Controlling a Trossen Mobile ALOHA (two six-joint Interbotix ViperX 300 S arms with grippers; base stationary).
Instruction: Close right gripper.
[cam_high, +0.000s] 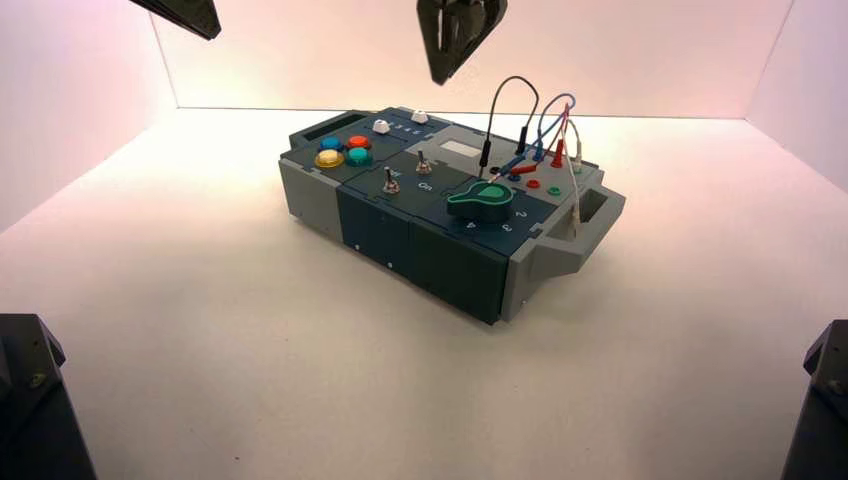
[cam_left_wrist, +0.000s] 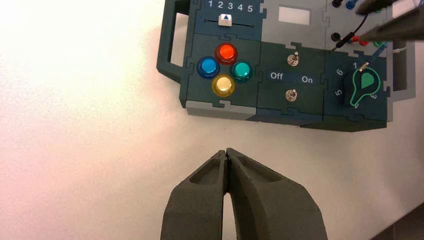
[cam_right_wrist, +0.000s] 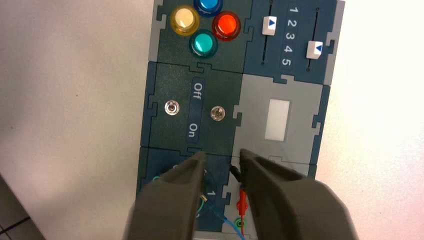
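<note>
Right gripper (cam_right_wrist: 221, 156) jaws parted, empty, above box (cam_right_wrist: 165, 125) | wires (cam_high: 520, 125) beneath | left gripper (cam_left_wrist: 227, 152) jaws together, empty

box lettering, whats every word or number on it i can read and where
"Off" and "On": on the strip between the two toggle switches.
"1 2 3 4 5": between the two white sliders.
"1", "6", "5": around the green knob; other dial numbers are "2", "3", "4".
White window: blank.
Right tool, jaws apart, covers part of the dial.
</note>
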